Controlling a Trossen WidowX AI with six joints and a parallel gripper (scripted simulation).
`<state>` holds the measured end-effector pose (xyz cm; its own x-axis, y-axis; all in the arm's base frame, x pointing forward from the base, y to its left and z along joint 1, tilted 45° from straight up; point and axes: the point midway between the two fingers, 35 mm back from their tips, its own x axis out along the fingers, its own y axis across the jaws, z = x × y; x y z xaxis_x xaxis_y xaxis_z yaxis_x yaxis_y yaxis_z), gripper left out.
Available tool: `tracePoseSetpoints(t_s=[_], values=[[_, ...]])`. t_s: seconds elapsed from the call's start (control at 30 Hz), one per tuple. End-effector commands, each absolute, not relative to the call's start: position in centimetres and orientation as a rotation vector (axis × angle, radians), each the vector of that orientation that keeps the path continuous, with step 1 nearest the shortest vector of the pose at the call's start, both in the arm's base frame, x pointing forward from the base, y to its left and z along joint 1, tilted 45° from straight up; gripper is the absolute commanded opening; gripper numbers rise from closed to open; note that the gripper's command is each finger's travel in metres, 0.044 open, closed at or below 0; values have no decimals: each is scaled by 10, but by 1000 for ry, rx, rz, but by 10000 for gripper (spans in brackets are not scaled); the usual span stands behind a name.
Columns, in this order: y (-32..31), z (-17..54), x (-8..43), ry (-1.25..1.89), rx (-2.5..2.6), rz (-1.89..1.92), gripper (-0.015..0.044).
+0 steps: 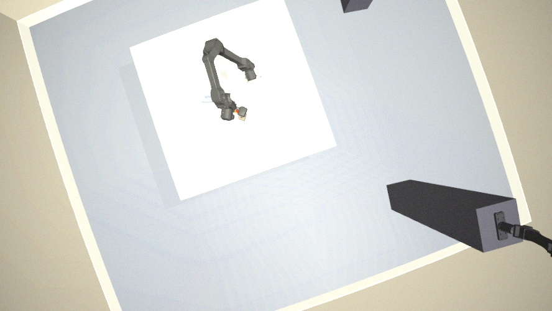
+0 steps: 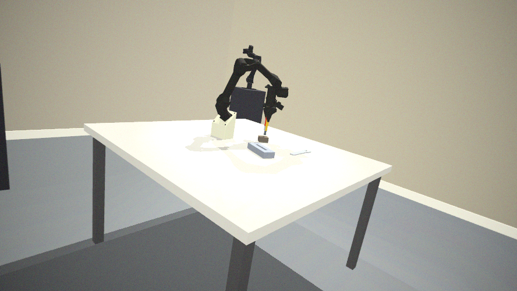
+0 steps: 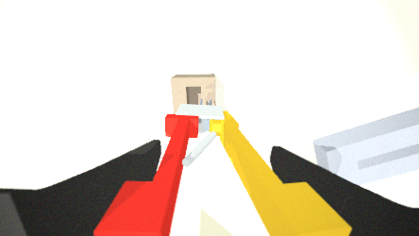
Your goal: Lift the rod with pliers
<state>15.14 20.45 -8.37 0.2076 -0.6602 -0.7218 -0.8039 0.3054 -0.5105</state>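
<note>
Gripper: the gripper (image 1: 234, 107) (image 2: 268, 118) (image 3: 216, 149) is pointed down, its fingers wide apart yet clamped on the handles of the pliers.
Locking pliers: the locking pliers (image 1: 236, 111) (image 2: 266, 125) (image 3: 181, 126) are held near upright, tip down, just above the holster (image 1: 242, 118) (image 2: 262, 139) (image 3: 179, 90).
Handles: the red handle (image 3: 142, 208) and the yellow handle (image 3: 302, 203) are spread apart; a pale bar (image 3: 200, 148) is seen slanting between them.
Plier jaws: mostly hidden behind the pale crosspiece (image 3: 200, 110); whether they are open cannot be told.
Holster: the tan block is set on the white table (image 1: 231, 166) (image 2: 216, 177), its opening partly visible.
Channel: a narrow channel (image 2: 261, 146) (image 3: 387, 157) is cut in the blue-grey block (image 2: 265, 153) (image 3: 349, 175), near the holster and apart from the pliers.
Rod: it cannot be made out in the channel.
Pale flat piece: the pale flat piece (image 2: 300, 152) is laid on the table, off to one side of the blue-grey block and the holster.
</note>
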Motion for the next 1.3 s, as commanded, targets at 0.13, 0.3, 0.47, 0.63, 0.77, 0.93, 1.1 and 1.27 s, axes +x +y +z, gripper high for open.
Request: tracePoseSetpoints(t_s=[0.13,0.3,0.47,0.63,0.77,0.93,1.1,1.27], values=[[204,-74,166,1493,-1340,116,325],[203,-68,174,1487,-1301,86,325],[201,-63,182,1481,-1262,55,325],[199,-57,190,1474,-1223,23,325],[197,-53,197,1469,-1192,-2,325],[195,-47,205,1461,-1153,-34,325],[192,-41,213,1453,-1115,-66,325],[188,-35,221,1444,-1076,-98,325]])
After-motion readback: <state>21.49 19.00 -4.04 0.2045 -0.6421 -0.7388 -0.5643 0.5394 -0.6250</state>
